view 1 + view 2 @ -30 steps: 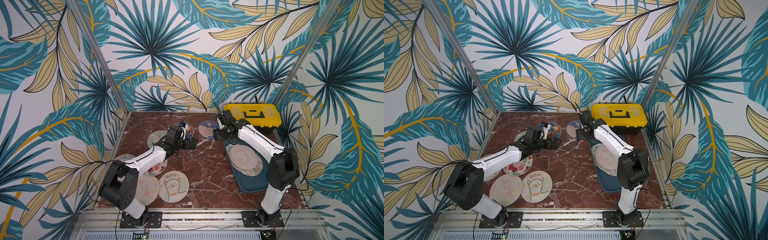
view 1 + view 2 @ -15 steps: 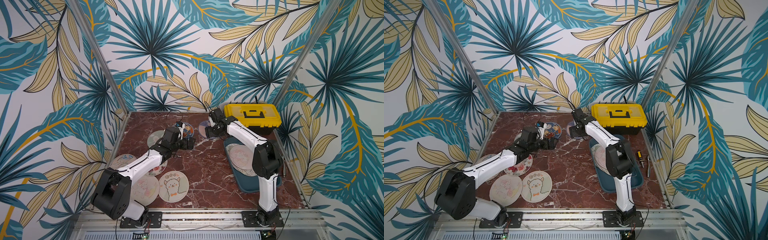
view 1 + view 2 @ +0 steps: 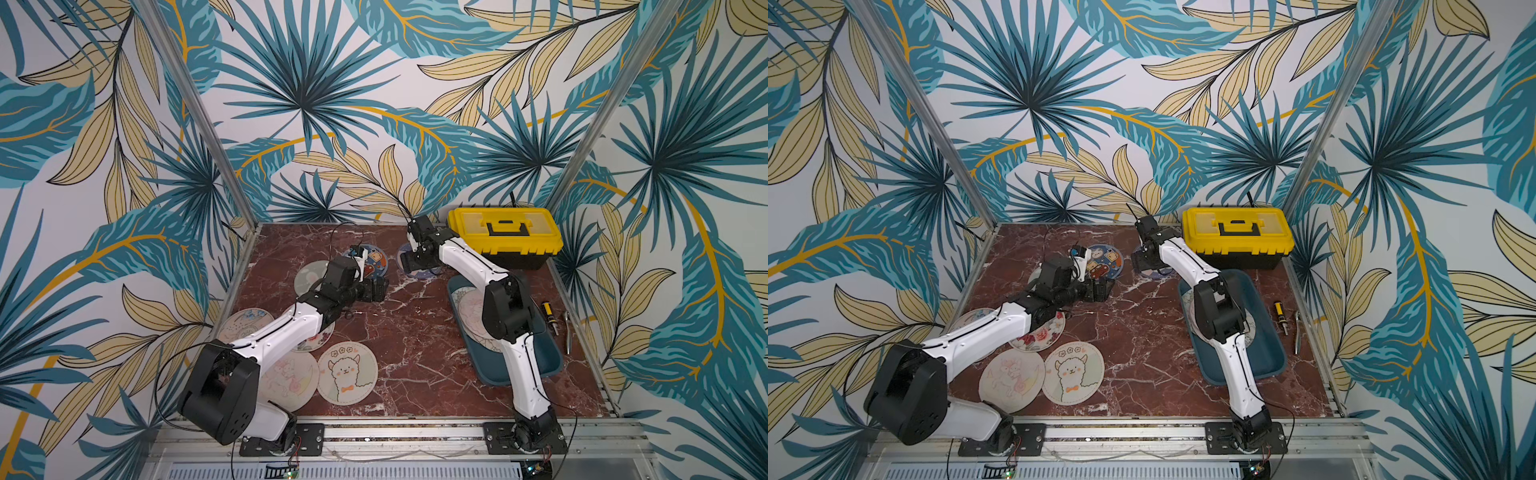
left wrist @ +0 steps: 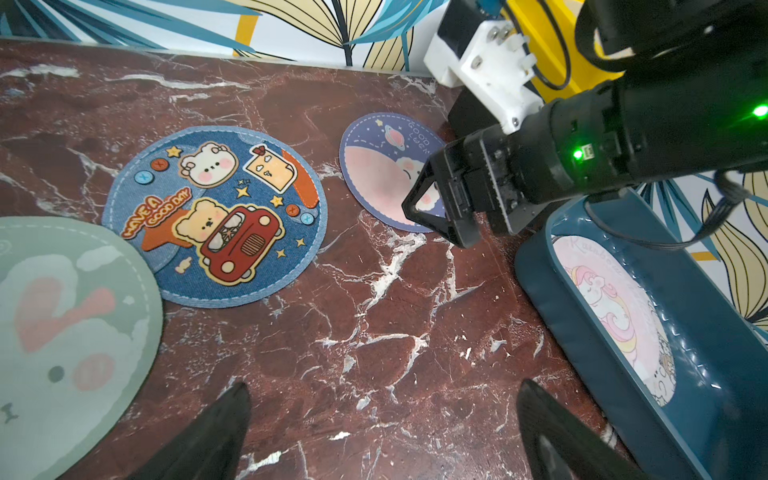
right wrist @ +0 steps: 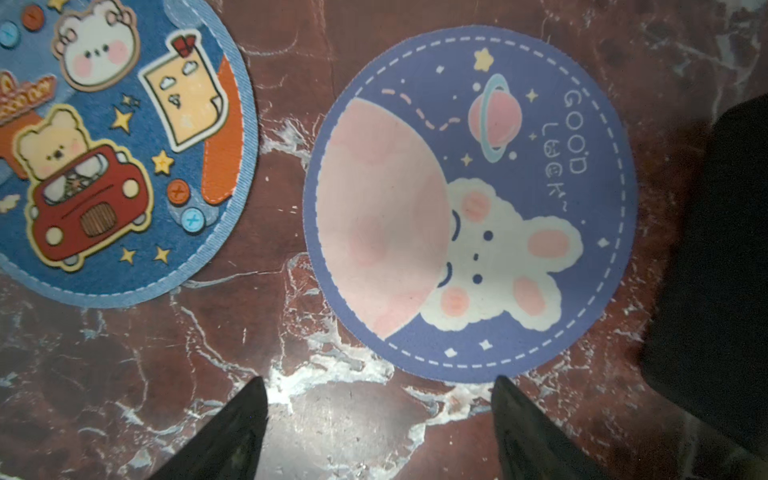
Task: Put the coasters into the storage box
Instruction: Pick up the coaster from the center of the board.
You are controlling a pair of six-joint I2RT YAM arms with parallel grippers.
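Observation:
My right gripper (image 5: 378, 382) is open and hovers just beside the purple rabbit coaster (image 5: 469, 203), nothing between its fingers; in a top view it (image 3: 409, 264) hangs over that coaster at the back. A blue denim bear coaster (image 4: 216, 216) lies next to it. My left gripper (image 4: 382, 395) is open above bare marble, a green coaster (image 4: 62, 324) beside it. The alpaca coaster (image 3: 347, 372) and a unicorn coaster (image 3: 286, 380) lie at the front left, with others partly under my left arm. The teal storage box (image 3: 548, 361) at the right holds pink coasters (image 4: 611, 307).
A yellow-lidded black toolbox (image 3: 505, 237) stands at the back right, close to the right of my right gripper. A screwdriver (image 3: 549, 318) and a metal tool (image 3: 566, 338) lie between the storage box and the right wall. Patterned walls close three sides.
My right gripper has swung from the storage box's back end leftward over the purple coaster, its jaws opening wider. The left arm has barely shifted.

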